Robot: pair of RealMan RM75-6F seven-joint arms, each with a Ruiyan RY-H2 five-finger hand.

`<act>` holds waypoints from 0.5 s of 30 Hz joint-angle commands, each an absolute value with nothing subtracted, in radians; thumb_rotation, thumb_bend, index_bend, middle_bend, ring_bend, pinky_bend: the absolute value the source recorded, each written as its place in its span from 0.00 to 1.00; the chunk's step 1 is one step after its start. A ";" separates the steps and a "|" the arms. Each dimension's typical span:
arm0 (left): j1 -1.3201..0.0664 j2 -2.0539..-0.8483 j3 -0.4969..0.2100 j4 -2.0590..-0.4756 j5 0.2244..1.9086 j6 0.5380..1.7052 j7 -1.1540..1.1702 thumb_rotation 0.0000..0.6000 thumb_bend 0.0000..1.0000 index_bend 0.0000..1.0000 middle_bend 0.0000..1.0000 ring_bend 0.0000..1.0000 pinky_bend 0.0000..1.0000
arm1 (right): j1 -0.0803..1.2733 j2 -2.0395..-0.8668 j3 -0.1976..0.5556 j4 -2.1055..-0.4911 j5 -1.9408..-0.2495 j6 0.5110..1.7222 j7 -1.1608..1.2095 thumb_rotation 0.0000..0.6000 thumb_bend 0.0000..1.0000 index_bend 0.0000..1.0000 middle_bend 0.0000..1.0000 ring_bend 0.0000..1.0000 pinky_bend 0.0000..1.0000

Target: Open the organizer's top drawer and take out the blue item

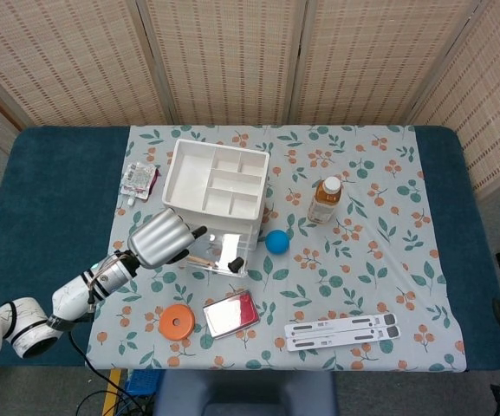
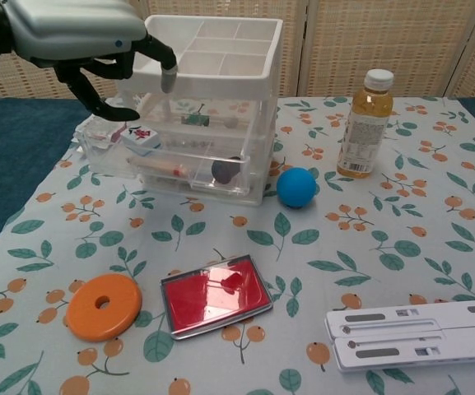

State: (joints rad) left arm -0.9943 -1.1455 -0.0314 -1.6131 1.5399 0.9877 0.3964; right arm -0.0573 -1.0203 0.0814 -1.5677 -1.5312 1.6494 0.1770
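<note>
The white organizer has an open top tray and clear drawers below. One clear drawer stands pulled out toward me, with a mahjong tile and small items inside. A blue ball lies on the cloth just right of the organizer. My left hand hovers over the pulled-out drawer, fingers apart and partly curled, holding nothing. One fingertip hangs by the tray's front rim. The right hand shows only at the head view's right edge.
A tea bottle stands right of the ball. Near the front edge lie an orange ring, a red case and a white folded stand. A small packet lies left of the organizer.
</note>
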 commanded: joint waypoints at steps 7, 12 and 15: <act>-1.012 -1.185 -0.063 -1.594 1.469 0.899 0.502 1.00 0.25 0.37 0.98 1.00 1.00 | -0.060 -1.023 0.082 -1.565 -1.524 1.648 0.180 1.00 0.41 0.05 0.21 0.11 0.10; -1.015 -1.193 -0.070 -1.602 1.428 0.865 0.566 1.00 0.24 0.37 0.98 1.00 1.00 | -0.060 -1.023 0.083 -1.564 -1.521 1.645 0.181 1.00 0.41 0.05 0.21 0.11 0.10; -1.014 -1.201 -0.073 -1.600 1.418 0.862 0.603 1.00 0.24 0.37 0.98 1.00 1.00 | -0.059 -1.024 0.083 -1.563 -1.521 1.644 0.182 1.00 0.41 0.05 0.21 0.11 0.10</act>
